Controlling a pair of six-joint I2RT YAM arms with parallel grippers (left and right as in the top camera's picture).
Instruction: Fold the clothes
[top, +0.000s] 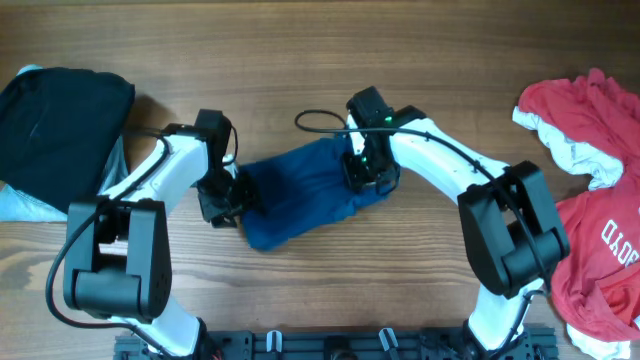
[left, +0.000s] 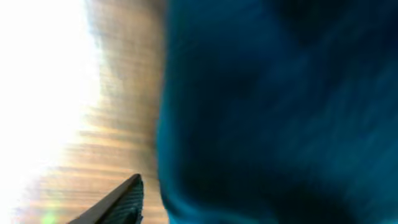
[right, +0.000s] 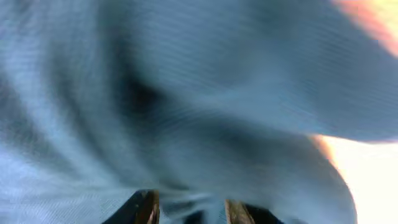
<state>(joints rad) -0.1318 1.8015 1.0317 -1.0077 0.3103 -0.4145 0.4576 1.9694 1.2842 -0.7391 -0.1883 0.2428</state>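
- One black garment (top: 60, 115) lies far left on the worktop (top: 300, 290).
- My left claw (top: 233, 196) touches the left edge of the one dark blue T-shirt (top: 300, 195), bunched at centre; how far open it is, I cannot tell.
- My right claw (top: 366, 172) sits on the shirt's right side, fingers (right: 146, 208) slightly apart with cloth between; whether it grips, I cannot tell.
- Two red shirts (top: 595, 210) are heaped far right.

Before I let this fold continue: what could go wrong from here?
Wrinkles: blue T-shirt lies bunched, not flat; folding now may lock them in.
Slip: left gripper and right gripper sit at its opposite edges, wrist views blurred, grip unverifiable.
Snag: right arm stands near the red shirts.
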